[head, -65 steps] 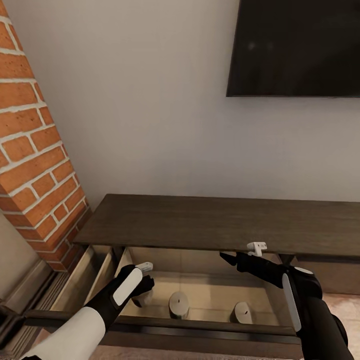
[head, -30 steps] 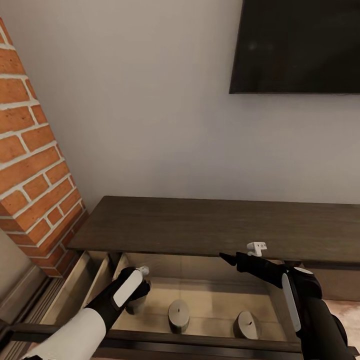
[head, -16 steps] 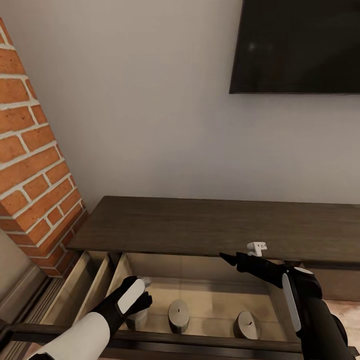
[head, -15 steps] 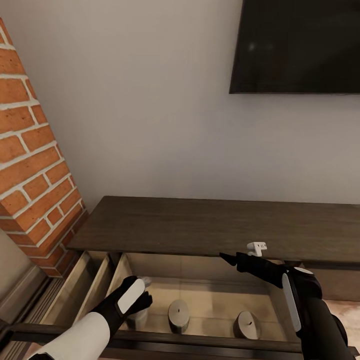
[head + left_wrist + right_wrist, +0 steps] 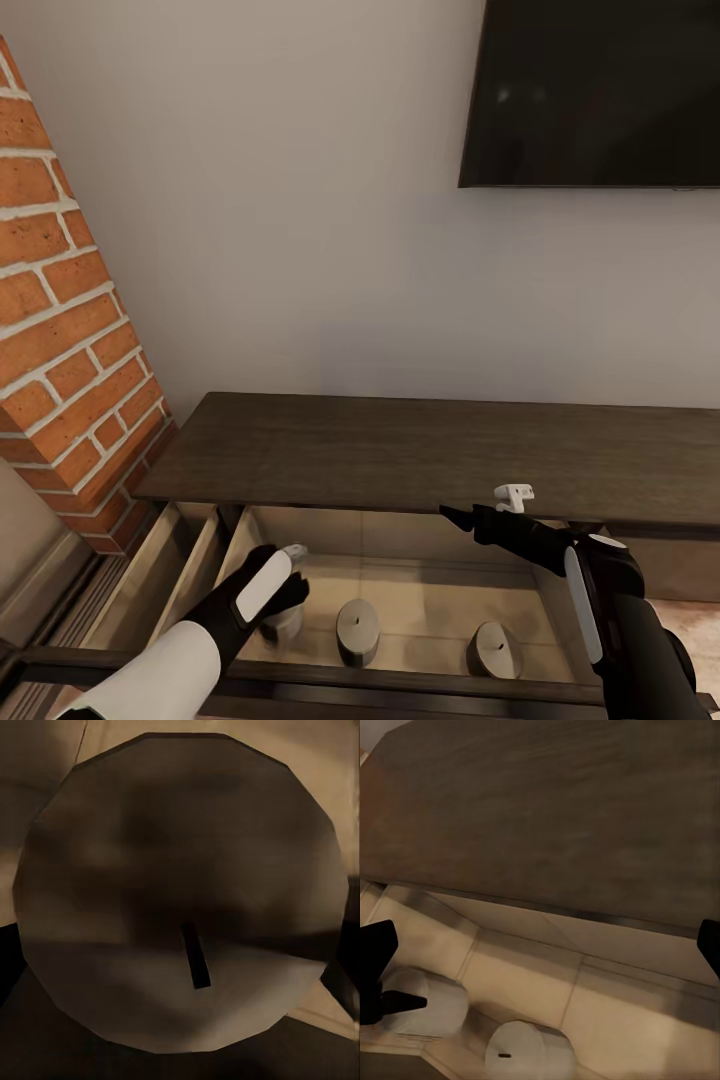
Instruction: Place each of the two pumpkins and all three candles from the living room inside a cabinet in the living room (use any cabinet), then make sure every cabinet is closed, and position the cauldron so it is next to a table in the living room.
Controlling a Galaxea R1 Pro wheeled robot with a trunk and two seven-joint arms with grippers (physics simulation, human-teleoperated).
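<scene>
The long dark brown cabinet [image 5: 420, 450] stands against the wall with a pale beige drawer [image 5: 430, 600] pulled open below its top. Two beige-grey candles [image 5: 357, 630] [image 5: 493, 648] stand upright on the drawer floor. My left gripper [image 5: 283, 600] reaches down into the drawer's left end, shut on a third candle [image 5: 285, 628]. That candle's round top and dark wick [image 5: 196, 964] sit very close in the left wrist view. My right gripper [image 5: 455, 517] hovers open and empty at the cabinet top's front edge. Its wrist view [image 5: 540, 967] looks down on two candles [image 5: 424, 1005] [image 5: 529, 1054].
A red brick column [image 5: 60, 350] rises at the left, close to the cabinet's end. A second narrow drawer [image 5: 190, 570] stands open beside it. A dark TV [image 5: 600, 90] hangs on the white wall above. The drawer's dark front rail [image 5: 400, 680] crosses below my arms.
The view shifted slightly early on. My left gripper lowered the candle deeper into the drawer, then lifted a little up and right with it. The right arm stayed still.
</scene>
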